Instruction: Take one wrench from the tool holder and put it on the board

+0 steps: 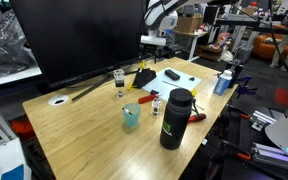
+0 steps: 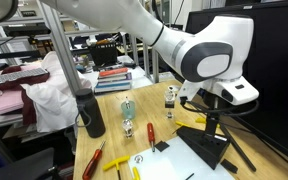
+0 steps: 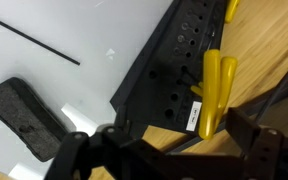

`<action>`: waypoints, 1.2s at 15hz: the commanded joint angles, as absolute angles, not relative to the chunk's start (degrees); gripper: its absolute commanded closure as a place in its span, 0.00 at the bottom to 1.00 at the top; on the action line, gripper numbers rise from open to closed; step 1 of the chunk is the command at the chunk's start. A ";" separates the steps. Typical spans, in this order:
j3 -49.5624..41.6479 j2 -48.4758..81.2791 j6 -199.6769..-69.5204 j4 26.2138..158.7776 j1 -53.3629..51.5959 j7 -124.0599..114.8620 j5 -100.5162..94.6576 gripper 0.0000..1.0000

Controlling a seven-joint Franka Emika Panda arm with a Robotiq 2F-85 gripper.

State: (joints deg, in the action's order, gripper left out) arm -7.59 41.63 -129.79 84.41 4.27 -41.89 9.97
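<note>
The tool holder point(image 3: 169, 60) is a low black rack with holes, lying beside the white board point(image 3: 44, 50), which carries a dark patch point(image 3: 24, 118). Yellow-handled wrenches point(image 3: 217, 88) stick out of the holder. In the wrist view my gripper point(image 3: 174, 152) is open just above the holder's near end, and the tip of a yellow handle lies between its fingers without being gripped. In both exterior views the gripper point(image 1: 156, 45) point(image 2: 214, 112) hangs over the holder point(image 1: 144, 77) point(image 2: 206, 148), with the board point(image 1: 181, 76) next to it.
A tall black bottle point(image 1: 175, 118), a teal cup point(image 1: 131, 116), small glass jars point(image 1: 119, 80) and a round white disc point(image 1: 58, 100) stand on the wooden table. Red screwdrivers point(image 2: 149, 131) lie near the holder. A large black monitor point(image 1: 79, 35) stands behind.
</note>
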 commanded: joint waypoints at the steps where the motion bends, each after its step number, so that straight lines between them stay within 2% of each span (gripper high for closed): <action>1: -7.83 39.95 -128.91 86.74 3.97 -42.40 10.78 0.00; 18: -8.05 41.73 -120.25 83.75 3.99 -43.28 9.86 0.00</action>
State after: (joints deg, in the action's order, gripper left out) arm -8.04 40.72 -122.97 84.87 4.22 -43.26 9.95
